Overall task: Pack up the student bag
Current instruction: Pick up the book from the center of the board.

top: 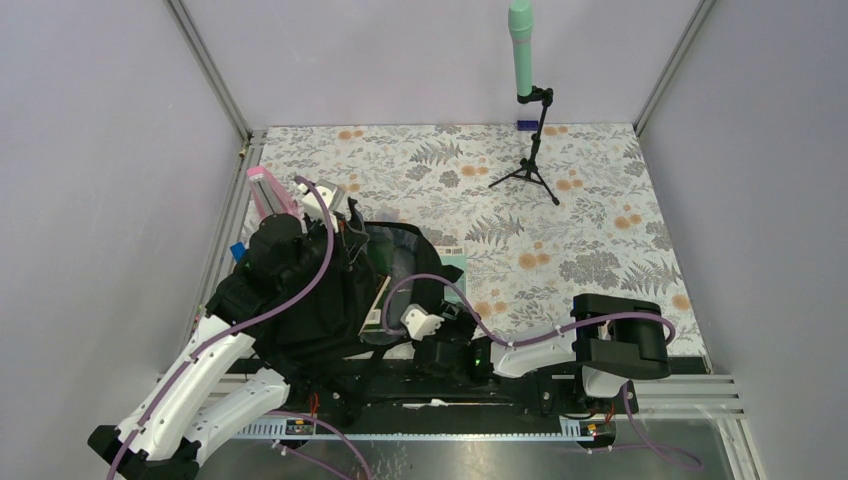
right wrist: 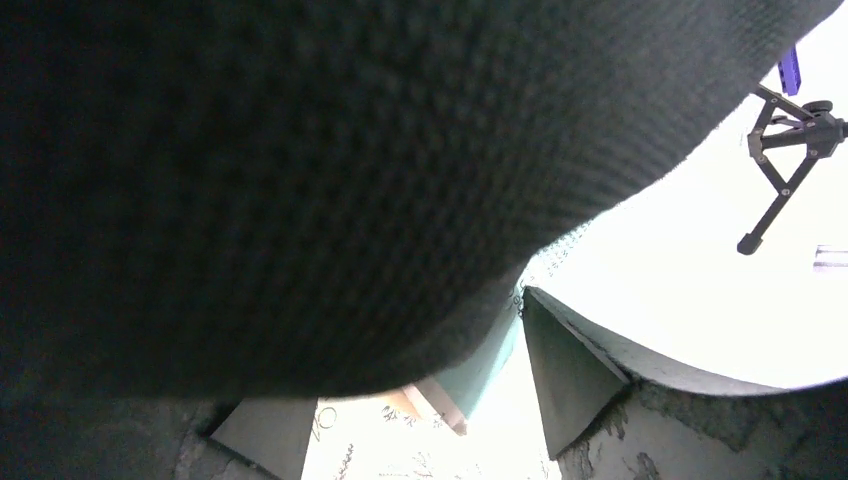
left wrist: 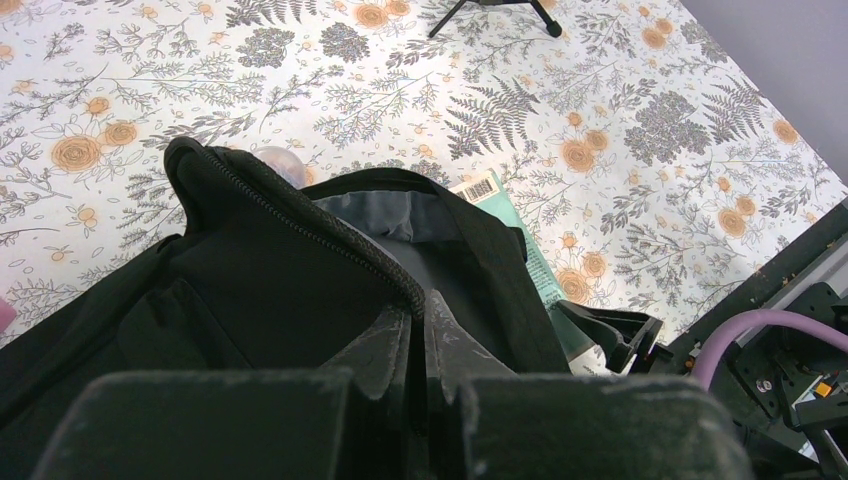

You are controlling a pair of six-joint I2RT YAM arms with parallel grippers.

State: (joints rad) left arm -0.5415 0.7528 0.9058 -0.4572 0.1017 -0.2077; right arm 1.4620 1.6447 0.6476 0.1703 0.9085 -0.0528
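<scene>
Left fingers clenched on the zip edge of the large, soft, black fabric student bag. Right fingers spread apart, grasping nothing, with black fabric draped close over them. The bag is slumped at the near left of the floral-patterned desk, mouth gaping. A flat teal book lies against its rim, partly hidden.

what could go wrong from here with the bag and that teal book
1. The left gripper pinches only the zip edge of the student bag; the soft fabric could slip free and the opening sag shut.
2. Black fabric hangs over the right gripper, jaws open toward the teal book; closing now may catch fabric instead of the book.
</scene>
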